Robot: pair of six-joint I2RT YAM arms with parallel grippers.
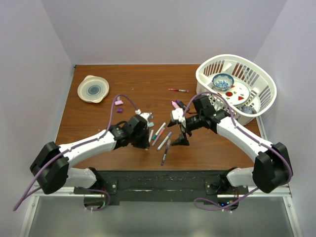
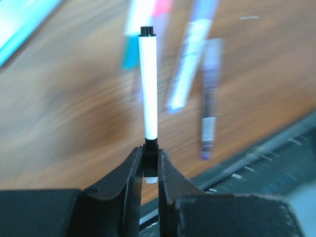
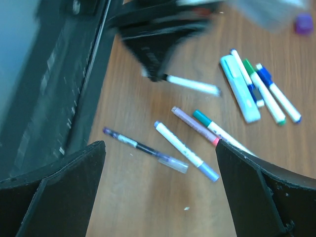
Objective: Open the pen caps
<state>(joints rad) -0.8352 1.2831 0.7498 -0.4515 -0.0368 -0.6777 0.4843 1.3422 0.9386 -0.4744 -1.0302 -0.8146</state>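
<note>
My left gripper [image 2: 149, 155] is shut on the black end of a slim white-barrelled pen [image 2: 148, 84], which points straight away from the jaws above the table. In the top view the left gripper [image 1: 146, 139] is near the table's front middle. My right gripper [image 3: 160, 145] hangs wide open just to its right [image 1: 177, 132], with nothing between its fingers. Below it lie a clear-capped pen [image 3: 145, 149] and a white pen with a lilac cap [image 3: 185, 150]. More pens [image 3: 264, 94] lie further off, beside a teal highlighter [image 3: 239, 89]. Loose pink [image 1: 118, 102] and purple [image 1: 120, 110] pen caps rest at the left.
A white laundry basket [image 1: 261, 79] holding a bowl and plate stands at the back right. A pale bowl [image 1: 93, 89] sits at the back left. A red pen [image 1: 177, 90] lies alone further back. The black base rail [image 1: 158, 180] runs along the near edge.
</note>
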